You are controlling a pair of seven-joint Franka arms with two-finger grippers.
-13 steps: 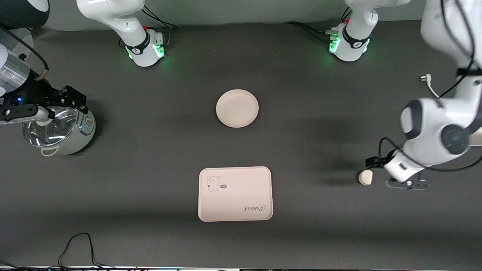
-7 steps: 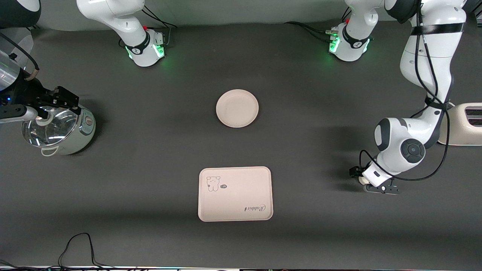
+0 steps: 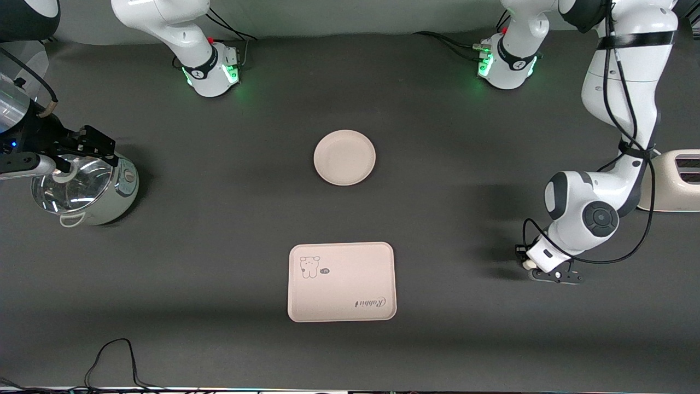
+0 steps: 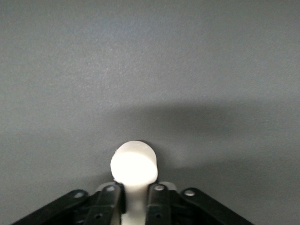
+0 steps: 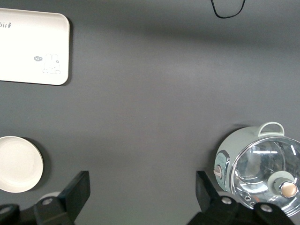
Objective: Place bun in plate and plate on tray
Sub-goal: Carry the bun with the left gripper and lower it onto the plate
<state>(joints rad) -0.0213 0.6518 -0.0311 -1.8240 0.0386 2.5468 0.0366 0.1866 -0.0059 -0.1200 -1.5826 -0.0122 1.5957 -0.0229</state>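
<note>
Bun (image 4: 134,165) sits on table toward left arm's end, pinched btwn left gripper (image 3: 529,266) fingers (image 4: 111,199), jaws narrowed onto it. Plate (image 3: 344,157) at table centre; tray (image 3: 342,282) nearer front camera than plate, well apart. Right gripper (image 5: 143,197) waits over pot (image 3: 87,191) w/ jaws spread wide, holding nothing.

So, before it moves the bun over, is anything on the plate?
Nothing: the plate is bare. The bun sits between the left gripper fingers near the left arm's end of the table, mostly hidden in the front view.
</note>
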